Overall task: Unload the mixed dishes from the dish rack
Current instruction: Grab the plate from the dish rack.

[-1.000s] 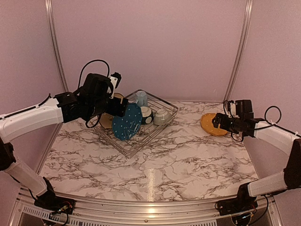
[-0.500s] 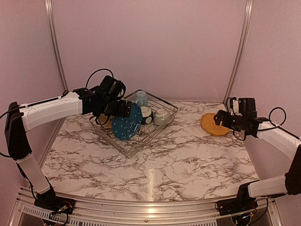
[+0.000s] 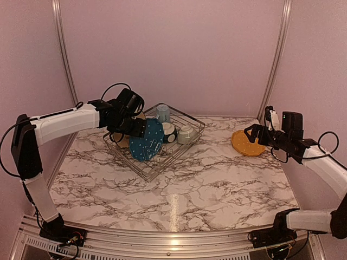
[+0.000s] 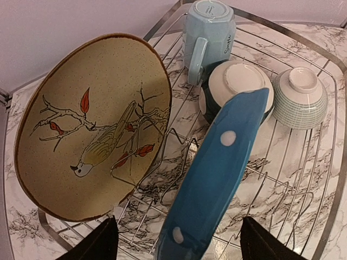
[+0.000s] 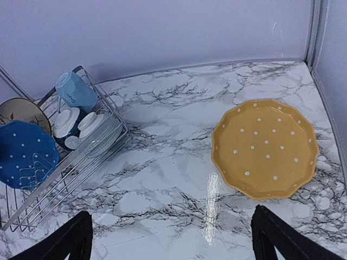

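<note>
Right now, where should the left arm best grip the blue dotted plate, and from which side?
Take the blue plate by its top rim, coming from above, one jaw on each face. It stands on edge, leaning between the cream plate and the teal bowl, so the rim is the free part.

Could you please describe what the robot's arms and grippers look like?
The left arm and right arm have white link shells and black joints. The left gripper and right gripper are black, two-fingered. Thin black cables loop near each wrist.
</note>
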{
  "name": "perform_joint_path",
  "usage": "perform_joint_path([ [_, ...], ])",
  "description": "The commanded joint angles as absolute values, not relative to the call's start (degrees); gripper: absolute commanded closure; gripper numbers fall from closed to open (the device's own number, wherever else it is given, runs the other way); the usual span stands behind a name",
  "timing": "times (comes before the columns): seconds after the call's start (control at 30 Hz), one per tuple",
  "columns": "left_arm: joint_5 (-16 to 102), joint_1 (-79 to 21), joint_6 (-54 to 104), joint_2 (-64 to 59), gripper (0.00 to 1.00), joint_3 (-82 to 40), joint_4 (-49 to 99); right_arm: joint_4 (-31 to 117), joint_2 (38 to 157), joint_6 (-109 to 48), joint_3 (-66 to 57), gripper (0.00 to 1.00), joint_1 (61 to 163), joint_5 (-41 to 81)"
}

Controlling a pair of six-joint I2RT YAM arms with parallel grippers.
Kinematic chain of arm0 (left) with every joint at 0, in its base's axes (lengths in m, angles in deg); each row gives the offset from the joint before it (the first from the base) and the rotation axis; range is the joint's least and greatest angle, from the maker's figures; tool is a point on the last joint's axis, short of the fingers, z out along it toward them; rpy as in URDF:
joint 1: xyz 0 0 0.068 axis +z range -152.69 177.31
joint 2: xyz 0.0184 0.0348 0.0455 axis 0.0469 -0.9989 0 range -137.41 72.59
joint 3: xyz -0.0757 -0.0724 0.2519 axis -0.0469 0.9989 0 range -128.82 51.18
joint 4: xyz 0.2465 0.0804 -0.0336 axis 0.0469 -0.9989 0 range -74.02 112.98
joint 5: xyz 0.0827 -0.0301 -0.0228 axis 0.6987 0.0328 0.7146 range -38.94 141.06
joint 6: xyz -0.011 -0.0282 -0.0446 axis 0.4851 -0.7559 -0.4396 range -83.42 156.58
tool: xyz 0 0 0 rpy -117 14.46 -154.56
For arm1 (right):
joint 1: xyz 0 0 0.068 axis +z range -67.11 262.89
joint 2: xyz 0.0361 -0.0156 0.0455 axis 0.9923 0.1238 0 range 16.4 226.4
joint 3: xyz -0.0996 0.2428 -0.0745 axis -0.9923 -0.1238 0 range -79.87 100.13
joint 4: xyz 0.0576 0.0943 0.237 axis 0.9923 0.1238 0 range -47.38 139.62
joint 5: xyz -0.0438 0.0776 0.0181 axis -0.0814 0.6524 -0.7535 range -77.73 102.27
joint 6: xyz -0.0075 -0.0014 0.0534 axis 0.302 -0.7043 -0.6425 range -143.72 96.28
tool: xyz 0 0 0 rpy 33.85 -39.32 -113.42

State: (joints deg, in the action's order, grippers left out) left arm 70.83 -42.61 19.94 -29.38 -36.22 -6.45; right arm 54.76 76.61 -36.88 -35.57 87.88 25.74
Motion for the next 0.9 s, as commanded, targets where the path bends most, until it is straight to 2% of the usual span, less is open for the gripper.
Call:
perform_joint_path([
  [0.0,71.14,-42.24,23.43,-31.42,0.25,-38.78,-9.36,52.73,75.87,-35.85,-35.60,0.01,88.11,28.45],
  [0.17,73.04,-42.24,24.92,-33.19,0.36,-40.68,-10.37,52.84,75.62,-35.56,-35.61,0.01,88.08,27.90],
  [0.87,68.52,-42.04,31.89,-37.41,0.84,-48.57,-16.84,52.95,75.21,-36.61,-35.74,0.02,88.08,28.18],
])
